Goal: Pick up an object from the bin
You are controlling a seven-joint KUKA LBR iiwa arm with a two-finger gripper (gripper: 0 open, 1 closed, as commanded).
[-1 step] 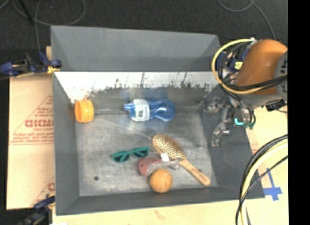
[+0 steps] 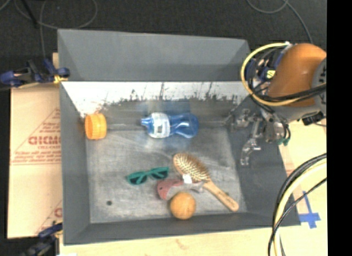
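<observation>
Early in the pick, by the look of it: nothing lifted, nothing gripped as far as can be made out. At 3 o'clock of the grey bin (image 2: 71, 156), close by the wall there, the end effector (image 2: 254, 142), hanging above bare floor and apart from every loose thing. Too tangled among metal and cable to judge its opening; cannot tell whether spread or closed.

Nearest to it, at 4 o'clock from the bin's middle, a wooden hairbrush (image 2: 202, 179), handle pointing on toward 4 o'clock. At 12 o'clock, a blue bottle (image 2: 169, 125) lying on its side. Further off: an orange ball (image 2: 182, 205) at 6 o'clock, touching or nearly touching a reddish thing (image 2: 165, 188); green sunglasses (image 2: 146, 175) at 8 o'clock; an orange cap (image 2: 95, 126) at 10 o'clock.

Left to do, so nearly all of it: settling over one of these, descending, closing on it, raising it clear of the bin.
</observation>
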